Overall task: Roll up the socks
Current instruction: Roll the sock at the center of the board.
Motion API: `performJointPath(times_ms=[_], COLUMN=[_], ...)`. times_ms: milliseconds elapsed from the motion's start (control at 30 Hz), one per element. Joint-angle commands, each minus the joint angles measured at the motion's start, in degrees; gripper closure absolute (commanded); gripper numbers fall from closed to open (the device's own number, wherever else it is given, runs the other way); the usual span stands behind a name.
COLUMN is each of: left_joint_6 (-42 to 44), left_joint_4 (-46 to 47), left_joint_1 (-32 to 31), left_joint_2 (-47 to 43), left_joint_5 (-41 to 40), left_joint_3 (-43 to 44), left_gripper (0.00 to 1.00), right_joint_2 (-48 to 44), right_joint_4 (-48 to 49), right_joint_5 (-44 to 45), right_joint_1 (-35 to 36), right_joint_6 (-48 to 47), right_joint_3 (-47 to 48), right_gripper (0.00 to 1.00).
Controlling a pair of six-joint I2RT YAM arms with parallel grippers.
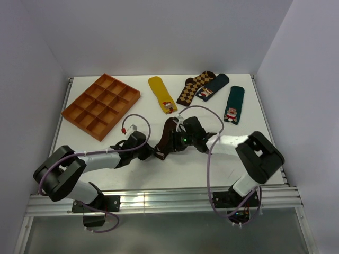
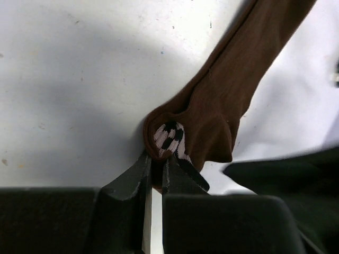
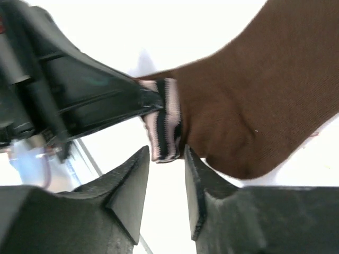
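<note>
**Brown sock pinched at its cuff in the middle of the table**

The brown sock [image 1: 169, 132] is lying near the middle of the white table [image 1: 175, 172], between the two grippers, with its long body stretching away toward the far side. The left gripper [image 2: 157, 168] is clenching its fingers on the striped cuff [image 2: 170, 138] – the dark and pale stripes are bunching just at the fingertips. The right gripper [image 3: 166, 159] is facing the same cuff from the other side; its fingers are standing apart, released, and the lower end of the cuff is hanging at the gap between their tips without being squeezed.

In the top view both wrists are crowding over the sock and hiding its near end, and the pale cable [image 1: 208, 159] of the right arm is looping over the table beside them.

Farther away, well apart from the grippers, other things are lying: an orange compartment tray [image 1: 100, 106] at the far left, then a mustard yellow sock [image 1: 162, 94], a diamond-patterned sock [image 1: 194, 87] with a dark blue sock [image 1: 214, 86] just beside it, and a green sock [image 1: 233, 104] with a small figure at the far right.
</note>
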Motion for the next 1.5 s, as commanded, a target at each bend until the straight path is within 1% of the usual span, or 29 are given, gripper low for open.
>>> performJointPath(times_ms=[0,33,67,100,167,267,367,400,567,700,933,1200,1467], left_joint_6=[3.92,4.27,4.89,5.07,5.59,6.65,7.79,8.05,8.93,9.37,9.82,9.64,9.02], left_joint_4=[-15.23,-16.73,-19.96,-21.47,-25.94,-28.86,-31.24,-31.59,-32.12,-32.30,-32.12,-31.42,-30.45], left_joint_1=[-0.17,-0.17,-0.17,-0.17,-0.17,-0.17,-0.09,-0.09,-0.09,-0.09,-0.09,0.09,0.09], left_joint_2=[1.32,1.41,1.67,2.11,3.08,3.78,4.57,4.75,5.89,6.86,7.65,8.18,8.79], left_joint_5=[-1.48,-1.39,-1.47,-1.47,-1.91,-2.09,-1.48,-1.04,0.63,1.34,2.22,3.09,4.41], left_joint_3=[5.84,6.89,8.82,9.80,12.51,15.15,17.09,17.45,18.59,19.21,19.82,19.65,19.56], left_gripper=[1.00,1.00,1.00,1.00,1.00,1.00,1.00,1.00,1.00,1.00,1.00,1.00,1.00], right_joint_2=[-7.83,-10.55,-11.53,-12.32,-13.30,-13.04,-12.60,-12.16,-10.40,-9.08,-4.08,0.15,3.13], right_joint_4=[1.69,2.12,2.48,2.57,2.48,3.79,6.69,8.09,11.35,12.06,12.94,11.98,8.29], right_joint_5=[10.81,14.58,16.79,18.72,23.29,28.21,30.69,32.87,34.65,35.44,37.46,41.15,48.88], right_joint_1=[3.54,4.42,5.38,7.39,9.25,12.59,16.19,16.90,20.67,22.79,25.34,27.80,31.58], right_joint_6=[-8.09,-10.72,-12.13,-13.28,-16.09,-18.91,-21.11,-21.55,-24.45,-26.38,-27.71,-27.44,-27.44], right_joint_3=[-1.93,-3.15,-3.51,-3.87,-4.39,-5.18,-6.33,-6.50,-6.51,-5.63,-4.05,-2.73,0.00], right_gripper=[0.58,0.56,0.53,0.52,0.49,0.46,0.46,0.46,0.46,0.47,0.48,0.48,0.50])
